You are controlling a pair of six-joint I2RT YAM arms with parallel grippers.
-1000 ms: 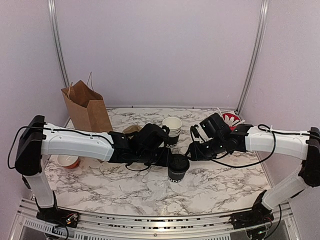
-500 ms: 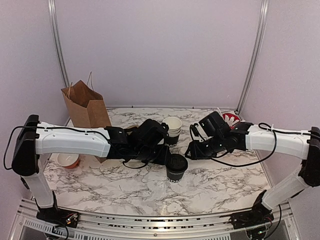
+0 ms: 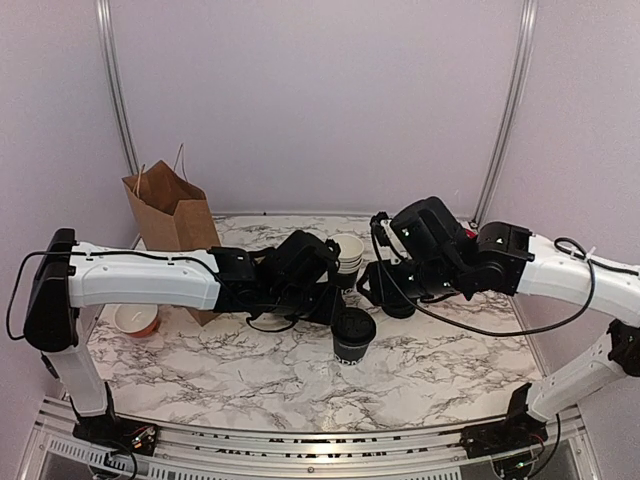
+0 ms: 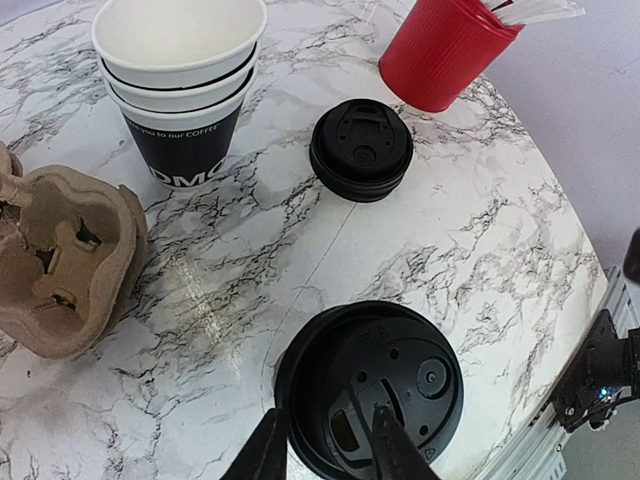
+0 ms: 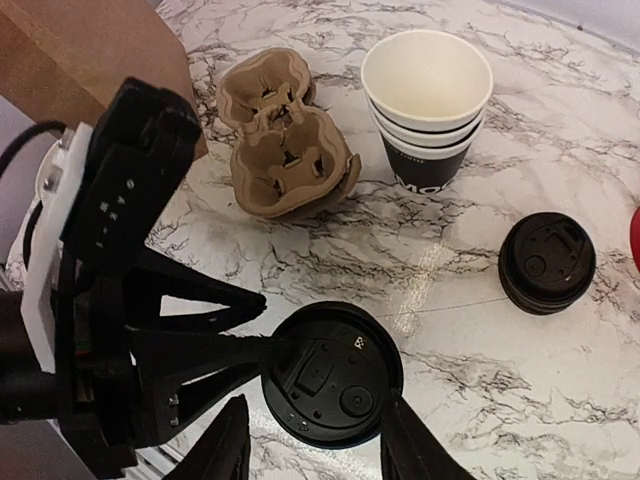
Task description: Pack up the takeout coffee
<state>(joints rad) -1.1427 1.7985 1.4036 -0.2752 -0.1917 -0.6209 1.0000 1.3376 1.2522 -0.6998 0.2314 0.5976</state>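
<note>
Marble table (image 3: 200, 370) carries the lidded takeout coffee (image 3: 354, 333) near its middle, at 6 o'clock from the stack of open cups (image 3: 345, 255). The left gripper (image 4: 325, 415) straddles the lid's 10 o'clock rim; whether it pinches cannot be told. The right gripper (image 5: 315, 405) hovers above at 1 o'clock, fingers apart, holding nothing.
</note>
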